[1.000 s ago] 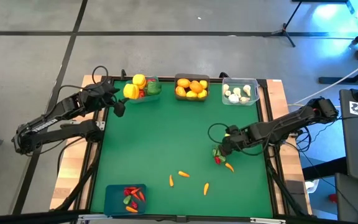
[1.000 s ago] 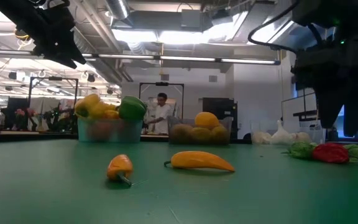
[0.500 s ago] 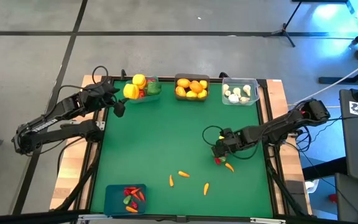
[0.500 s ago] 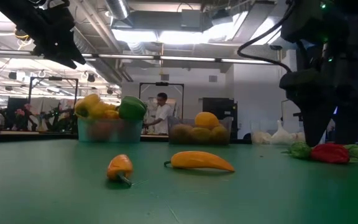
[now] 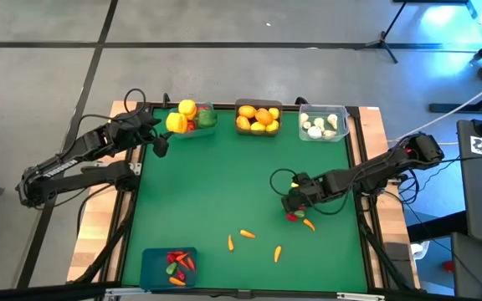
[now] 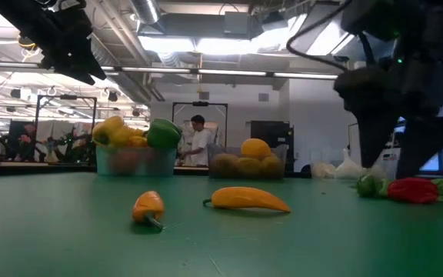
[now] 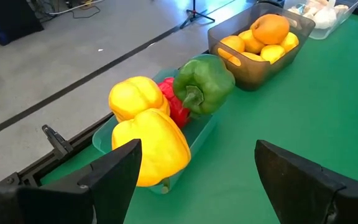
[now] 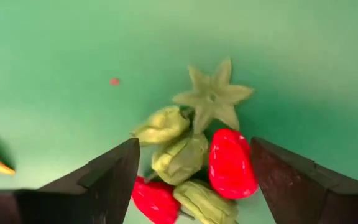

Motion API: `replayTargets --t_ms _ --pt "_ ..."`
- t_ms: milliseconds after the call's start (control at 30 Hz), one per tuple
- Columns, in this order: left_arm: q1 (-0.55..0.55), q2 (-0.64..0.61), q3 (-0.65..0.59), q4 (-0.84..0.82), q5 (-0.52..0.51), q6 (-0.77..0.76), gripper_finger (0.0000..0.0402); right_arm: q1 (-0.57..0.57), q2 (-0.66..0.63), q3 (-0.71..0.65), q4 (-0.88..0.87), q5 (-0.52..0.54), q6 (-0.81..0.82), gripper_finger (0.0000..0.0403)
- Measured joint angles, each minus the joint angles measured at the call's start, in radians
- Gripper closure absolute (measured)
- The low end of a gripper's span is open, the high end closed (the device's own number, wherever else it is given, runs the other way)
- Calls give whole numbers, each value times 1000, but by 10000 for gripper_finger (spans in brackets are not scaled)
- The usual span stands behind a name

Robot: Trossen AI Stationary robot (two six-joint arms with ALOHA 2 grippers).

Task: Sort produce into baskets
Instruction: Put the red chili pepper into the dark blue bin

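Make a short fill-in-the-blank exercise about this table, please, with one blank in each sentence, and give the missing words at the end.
1. The right gripper hangs open over a red and green ____ lying on the green mat.
2. The blue bin stands at the mat's near ____ corner in the high view.
3. In the bin of peppers, exactly one pepper is ____ in colour.
4. The left gripper is open and holds ____.

Missing words: chilli; left; green; nothing
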State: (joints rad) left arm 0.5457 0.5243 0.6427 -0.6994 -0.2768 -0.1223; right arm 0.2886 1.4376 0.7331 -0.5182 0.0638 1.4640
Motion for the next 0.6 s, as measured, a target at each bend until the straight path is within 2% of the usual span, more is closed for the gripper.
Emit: replayTargets --t_ms 133,333,600 --pt "0 0 0 0 0 0 93 0 -1 19 -45 38 -2 100" --pt "0 0 0 0 0 0 93 0 -1 19 -157 26 6 100" --pt "0 0 0 0 0 -2 93 0 -1 19 -162 10 -7 100"
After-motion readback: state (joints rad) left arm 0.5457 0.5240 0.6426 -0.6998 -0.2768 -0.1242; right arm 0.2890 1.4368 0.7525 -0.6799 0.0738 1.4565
